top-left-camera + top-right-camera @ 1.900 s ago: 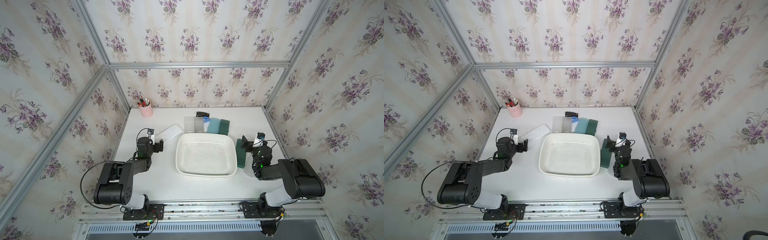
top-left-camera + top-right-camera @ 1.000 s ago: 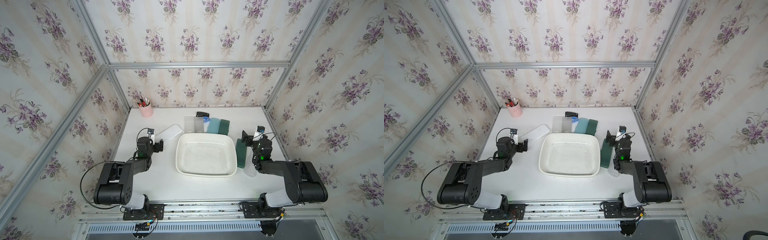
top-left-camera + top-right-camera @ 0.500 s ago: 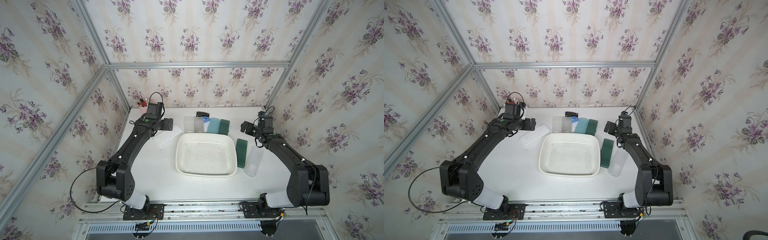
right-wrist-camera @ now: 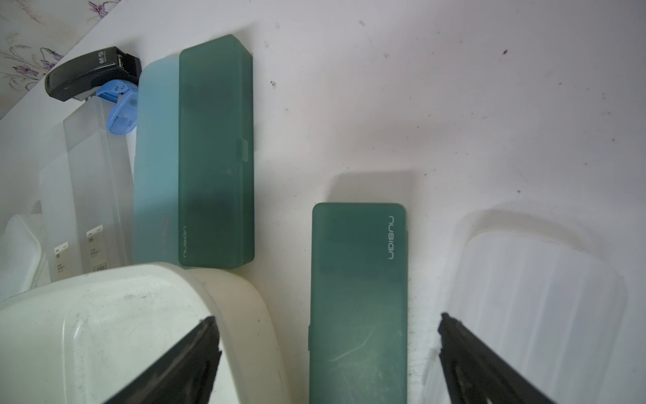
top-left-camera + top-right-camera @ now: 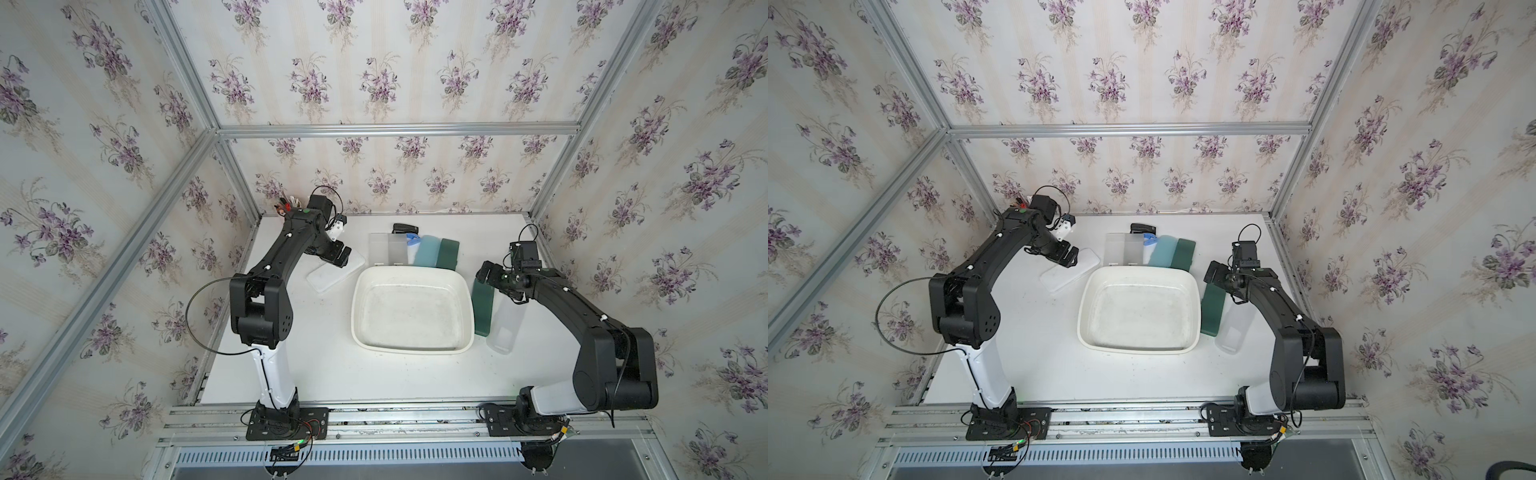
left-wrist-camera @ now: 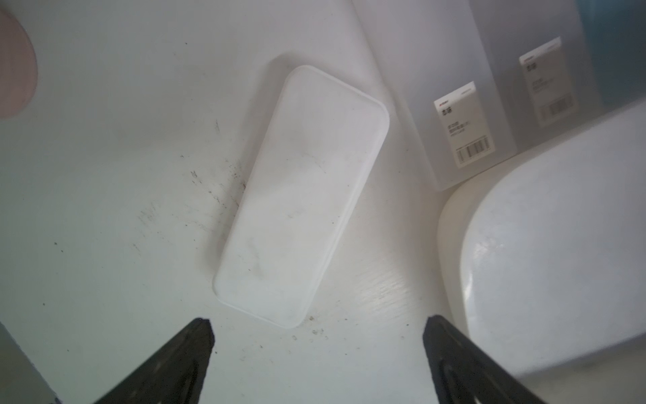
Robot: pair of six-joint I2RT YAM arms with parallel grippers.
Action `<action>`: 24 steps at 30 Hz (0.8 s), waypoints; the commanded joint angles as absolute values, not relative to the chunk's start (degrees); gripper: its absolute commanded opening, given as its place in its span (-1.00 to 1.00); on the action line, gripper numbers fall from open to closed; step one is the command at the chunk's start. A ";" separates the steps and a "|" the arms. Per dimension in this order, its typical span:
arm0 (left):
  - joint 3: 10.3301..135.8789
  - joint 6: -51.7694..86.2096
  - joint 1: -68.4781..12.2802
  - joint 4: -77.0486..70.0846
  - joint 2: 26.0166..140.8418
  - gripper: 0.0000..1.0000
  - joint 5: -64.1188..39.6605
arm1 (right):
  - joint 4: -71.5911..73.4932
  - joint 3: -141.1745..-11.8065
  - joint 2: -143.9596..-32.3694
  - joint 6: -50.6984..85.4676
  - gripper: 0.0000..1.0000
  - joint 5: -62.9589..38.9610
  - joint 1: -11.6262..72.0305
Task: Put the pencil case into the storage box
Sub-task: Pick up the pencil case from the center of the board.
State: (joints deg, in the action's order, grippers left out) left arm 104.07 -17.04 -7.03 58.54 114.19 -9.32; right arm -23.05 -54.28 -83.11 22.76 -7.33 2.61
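Reading "NUSIGN" in pale lettering on the dark green pencil case [image 4: 358, 297], which lies flat on the bench [image 5: 332, 374] just beside the white, round-cornered storage box [image 5: 356, 316]. Right pincer [image 4: 327, 316] is spread wide above it, gripping nothing. Left pincer [image 6: 318, 319] gapes just as wide over a frosted white pencil case [image 6: 300, 196].

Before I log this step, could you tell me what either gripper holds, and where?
Nothing is held; the left gripper and right gripper are both open.
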 commanded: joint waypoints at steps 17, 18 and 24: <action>110.59 -44.79 -3.09 53.75 129.32 0.98 -19.10 | -28.08 -59.29 -82.48 23.79 0.99 -11.43 5.69; 110.34 -44.73 -3.14 53.64 129.48 0.98 -19.98 | -28.04 -59.40 -82.57 23.97 0.99 -11.43 5.75; 106.85 -45.05 -4.22 52.48 129.32 0.98 -18.81 | -27.71 -60.66 -83.94 24.70 0.99 -10.81 6.45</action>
State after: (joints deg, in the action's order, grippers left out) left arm 107.74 -43.68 -4.05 53.08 129.49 -18.37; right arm -27.70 -59.86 -83.35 24.05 -11.29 6.13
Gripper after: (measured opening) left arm 0.990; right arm 0.996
